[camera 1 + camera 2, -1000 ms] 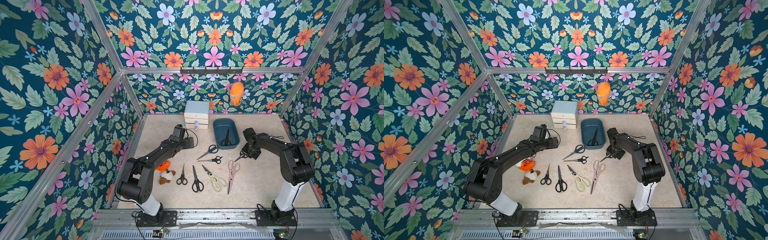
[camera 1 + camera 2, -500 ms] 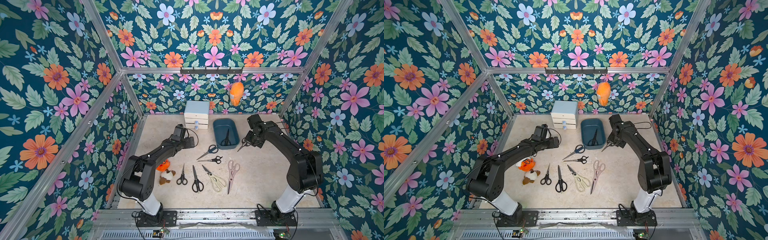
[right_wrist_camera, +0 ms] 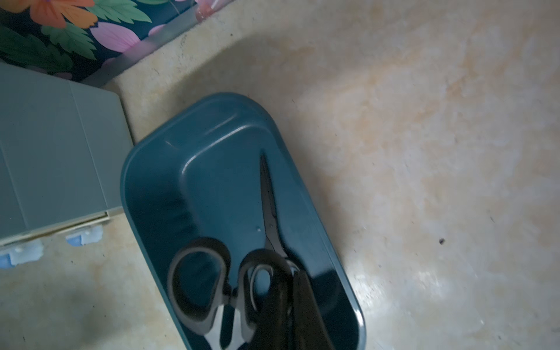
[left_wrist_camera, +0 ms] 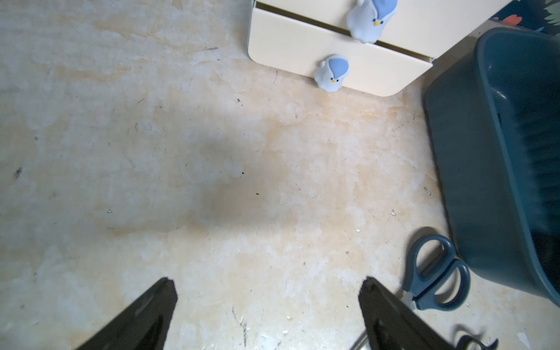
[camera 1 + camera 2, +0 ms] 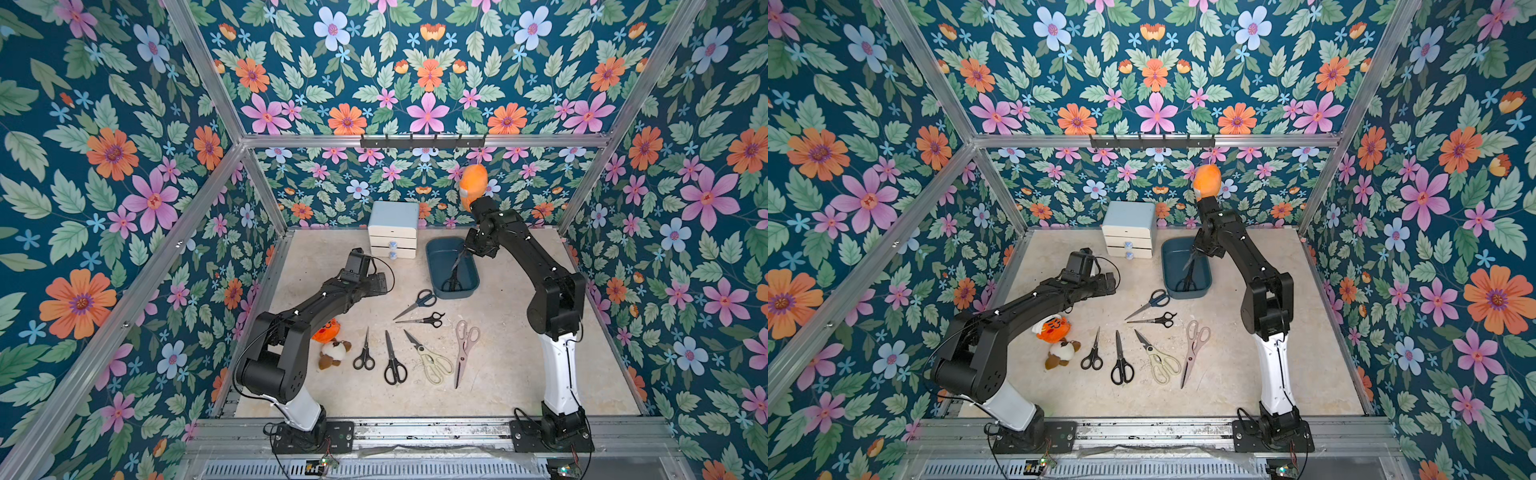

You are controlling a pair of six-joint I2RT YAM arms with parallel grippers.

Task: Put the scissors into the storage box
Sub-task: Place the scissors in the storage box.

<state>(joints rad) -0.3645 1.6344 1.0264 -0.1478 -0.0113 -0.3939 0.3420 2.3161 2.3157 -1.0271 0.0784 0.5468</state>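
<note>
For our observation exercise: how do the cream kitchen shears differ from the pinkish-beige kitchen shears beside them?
Colour: the cream kitchen shears have pale yellowish handles, the pinkish-beige kitchen shears rosier ones. Pose: the cream pair's blades point away from the robot; the pinkish-beige pair's point toward it. Both lie closed on the table, outside the storage box.

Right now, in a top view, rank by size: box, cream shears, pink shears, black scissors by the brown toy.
1. box
2. cream shears and pink shears: alike, not ranked
3. black scissors by the brown toy
</note>
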